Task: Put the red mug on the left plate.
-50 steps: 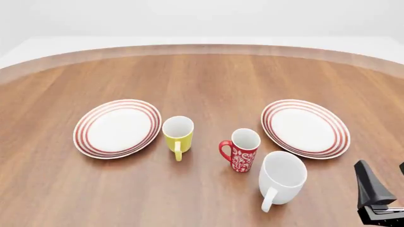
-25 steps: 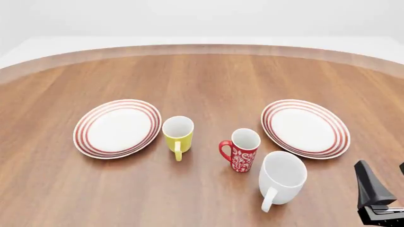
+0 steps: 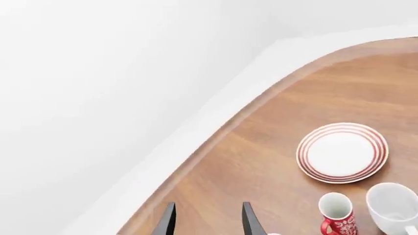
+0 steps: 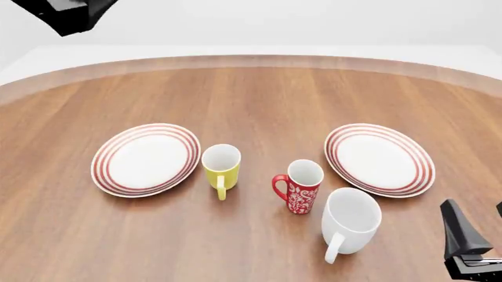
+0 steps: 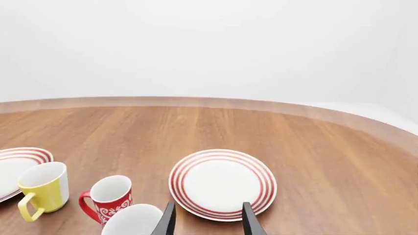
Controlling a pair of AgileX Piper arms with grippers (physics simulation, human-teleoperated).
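The red mug [image 4: 302, 187] with white floral pattern stands upright at the table's middle, handle to its left. It also shows in the right wrist view [image 5: 107, 199] and the left wrist view [image 3: 336, 214]. The left plate [image 4: 146, 158], white with red rings, lies empty to the left, beyond the yellow mug; its edge shows in the right wrist view [image 5: 13, 166]. My left gripper [image 3: 207, 225] is open and empty, high above the table. A dark part of the left arm [image 4: 70, 12] shows at the top left. My right gripper [image 4: 480, 226] is open and empty at the front right, away from the mug.
A yellow mug [image 4: 221, 167] stands between the left plate and the red mug. A larger white mug [image 4: 351, 220] stands just front-right of the red mug. The right plate [image 4: 380, 158] lies empty at the right. The table's curved far edge [image 4: 251, 59] runs across the back.
A dark part of the left arm has come into the front view's top left corner. The right gripper, mugs and plates have not moved.
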